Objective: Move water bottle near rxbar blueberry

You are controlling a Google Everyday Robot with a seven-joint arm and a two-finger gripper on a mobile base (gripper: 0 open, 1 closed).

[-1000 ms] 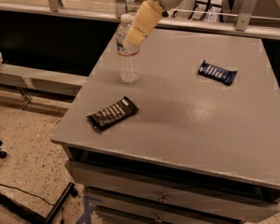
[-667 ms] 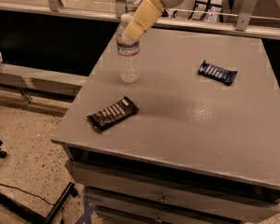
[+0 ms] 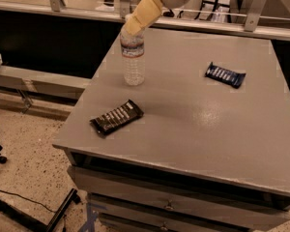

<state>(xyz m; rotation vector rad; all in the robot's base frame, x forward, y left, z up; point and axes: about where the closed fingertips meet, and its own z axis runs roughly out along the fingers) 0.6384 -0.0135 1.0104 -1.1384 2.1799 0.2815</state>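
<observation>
Task status: early stage; the water bottle (image 3: 134, 59) has not yet been carried toward the rxbar blueberry (image 3: 225, 75).
Done so far: the gripper (image 3: 134, 24) is at the bottle's top, which suggests an approach.
Remaining: secure the bottle, lift or slide it to the right across the table (image 3: 193, 129), and set it down just beside the blue bar.
Water bottle position: upright on the far left part of the table, near the left edge, label band high on its body.
Rxbar blueberry position: flat on the far right part of the table, well apart from the bottle.
Gripper position: above the bottle, reaching down at a slant from the upper right; its tan tip overlaps the cap, which is hidden behind it.
Gripper state: cannot tell whether it is wide, narrow, or clamped on the bottle's neck.
Bottle relative to gripper: directly below the tip, touching or nearly touching at the cap; contact cannot be confirmed.
Other item: black bar (image 3: 117, 117) lies flat near the front left edge, in front of the bottle and clear of a direct path to the right.
</observation>
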